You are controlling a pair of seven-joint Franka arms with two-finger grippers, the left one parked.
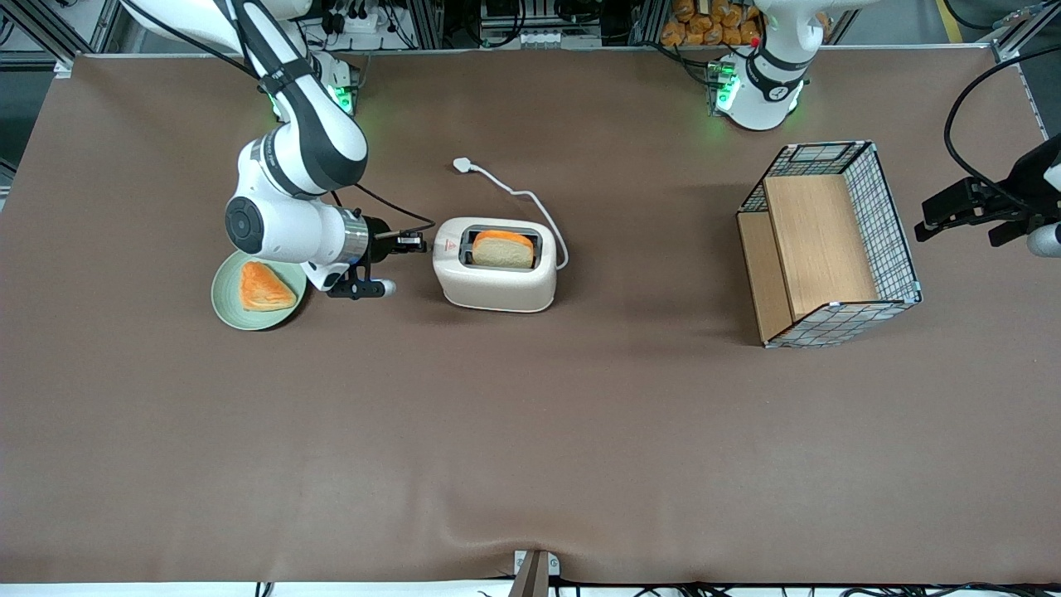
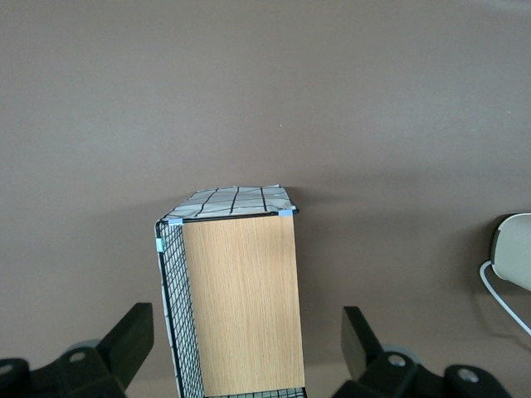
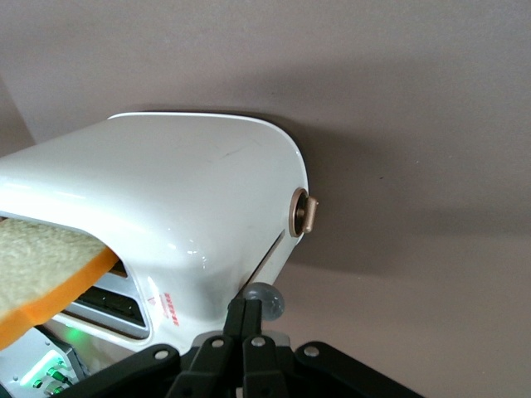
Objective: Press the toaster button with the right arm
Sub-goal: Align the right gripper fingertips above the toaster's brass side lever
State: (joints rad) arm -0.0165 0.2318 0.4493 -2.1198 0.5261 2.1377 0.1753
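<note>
The right arm's point(image 1: 290, 157) black gripper point(image 3: 246, 319), fingers pressed together and holding nothing, rests at the toaster's point(image 1: 496, 265) end wall, touching the small grey toaster button point(image 3: 264, 301). A bread slice point(image 1: 503, 248) stands in the toaster's slot. A green plate point(image 1: 228, 303) with a pastry point(image 1: 264, 287) lies beneath the arm's wrist.

We see a glossy, smooth plastic toaster point(image 3: 191, 199) on a matt brown cloth-like table cover point(image 1: 530, 431), near a wire-mesh basket point(image 1: 829, 245) with smooth wood panels, and the matt black gripper point(image 3: 246, 319).
</note>
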